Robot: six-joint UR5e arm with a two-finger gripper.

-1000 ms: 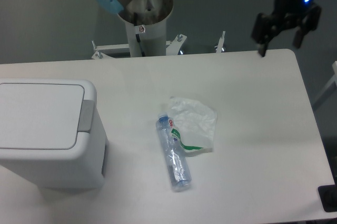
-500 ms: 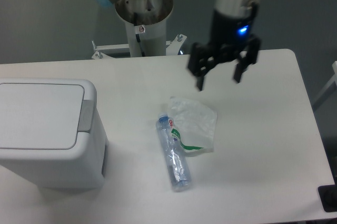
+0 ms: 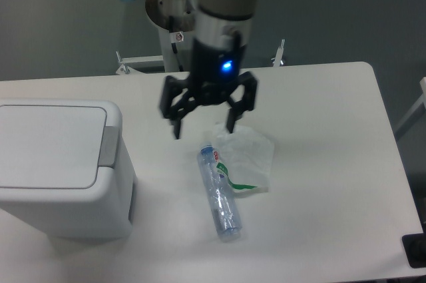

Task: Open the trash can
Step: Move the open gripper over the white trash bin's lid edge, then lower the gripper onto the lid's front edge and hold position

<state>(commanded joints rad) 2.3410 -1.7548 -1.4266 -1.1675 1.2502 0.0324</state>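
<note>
The trash can [image 3: 63, 170] is a large white boxy bin at the left of the table. Its flat white lid [image 3: 46, 144] lies shut, with a grey push-bar strip [image 3: 110, 145] along its right edge. My gripper [image 3: 203, 128] hangs open and empty above the table's middle, to the right of the bin and apart from it. Its fingers point down, well above the top end of a plastic bottle.
A clear plastic bottle [image 3: 219, 193] lies on the table below the gripper. A crumpled clear bag [image 3: 247, 156] with green print lies beside it on the right. The arm's base post [image 3: 183, 36] stands behind the table's back edge.
My gripper has swept left from beyond the table's back right corner to above the middle, and has stayed at about the same height. It stayed open. The bin, bottle and bag have not moved.
</note>
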